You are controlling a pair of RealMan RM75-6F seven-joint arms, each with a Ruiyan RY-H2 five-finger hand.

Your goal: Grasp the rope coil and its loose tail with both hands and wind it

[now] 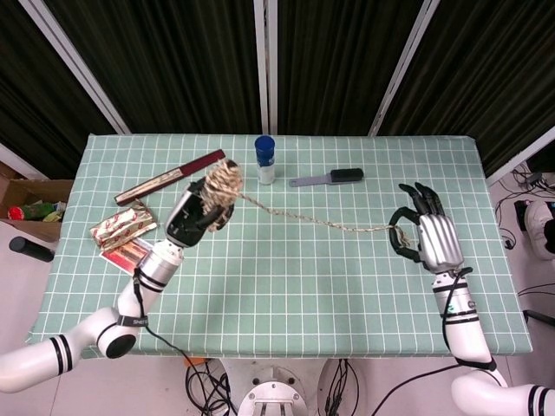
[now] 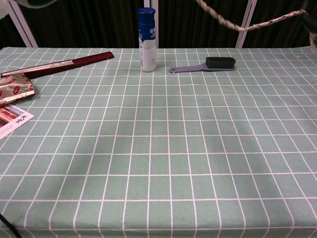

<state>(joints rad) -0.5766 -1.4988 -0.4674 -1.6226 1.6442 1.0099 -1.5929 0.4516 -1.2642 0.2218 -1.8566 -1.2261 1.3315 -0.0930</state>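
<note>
In the head view my left hand [image 1: 192, 217] grips the tan rope coil [image 1: 222, 184], held up over the left part of the table. The loose tail [image 1: 321, 222] runs rightward from the coil, stretched in the air, to my right hand [image 1: 427, 238], which pinches its end between thumb and a finger with the other fingers spread. In the chest view only a sagging stretch of the tail [image 2: 237, 25] crosses the top right; the right hand barely shows at the right edge.
A blue-capped white bottle [image 1: 265, 159] and a dark brush [image 1: 330, 178] sit at the far middle of the green checked table [image 1: 286, 286]. A long dark red folded fan [image 1: 170, 178], a foil packet [image 1: 121, 229] and a card [image 1: 130, 257] lie at the left.
</note>
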